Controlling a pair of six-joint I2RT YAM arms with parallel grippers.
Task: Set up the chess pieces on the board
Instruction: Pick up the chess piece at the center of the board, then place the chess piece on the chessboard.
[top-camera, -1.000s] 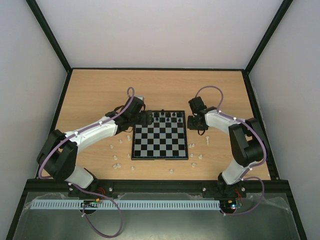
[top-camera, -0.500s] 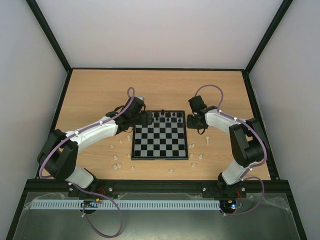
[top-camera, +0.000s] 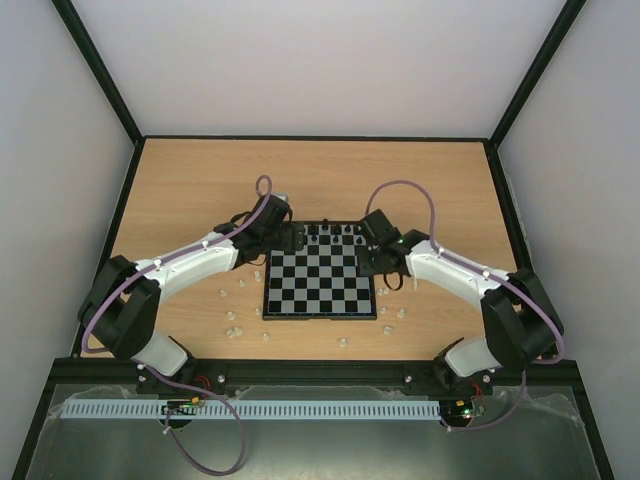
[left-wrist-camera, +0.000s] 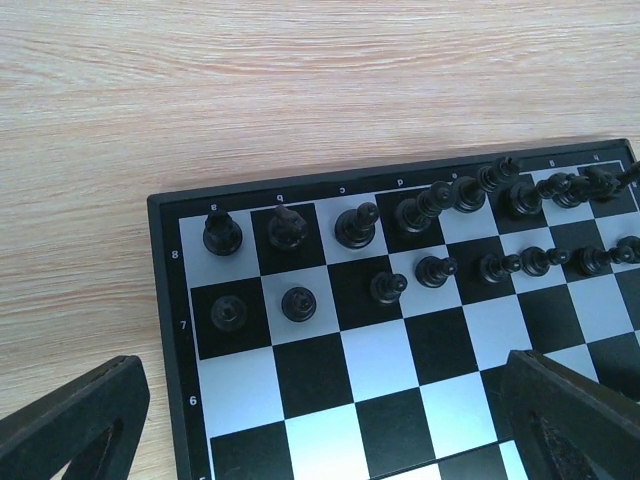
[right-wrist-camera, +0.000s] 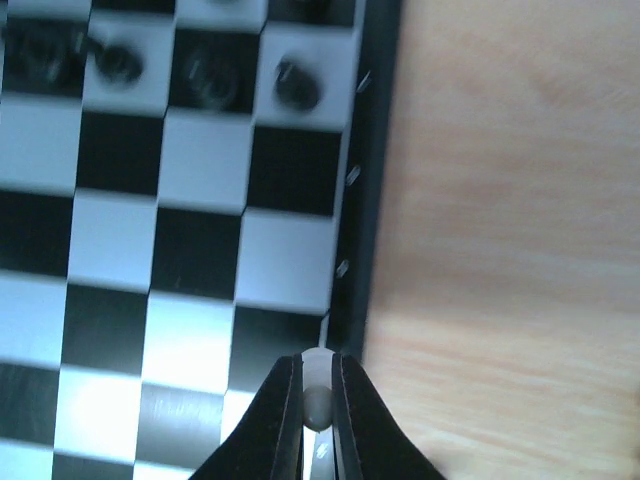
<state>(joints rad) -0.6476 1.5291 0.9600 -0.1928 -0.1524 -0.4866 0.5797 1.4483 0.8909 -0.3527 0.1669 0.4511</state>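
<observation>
At left, the left end effector (left-wrist-camera: 325, 365) is seen spread fully wide and empty by the far left corner of the board (top-camera: 320, 316). A careless descent there could topple the black pieces (left-wrist-camera: 300, 302) lined up on the far rows. At right, a cream piece (right-wrist-camera: 317, 398) is pinched at the very tips of the clenched right end effector (right-wrist-camera: 316, 368) over the board's right edge; so slight a hold could let it twist free and roll onto the worktop (top-camera: 200, 180), among the cream pieces (top-camera: 232, 329) scattered there.
</observation>
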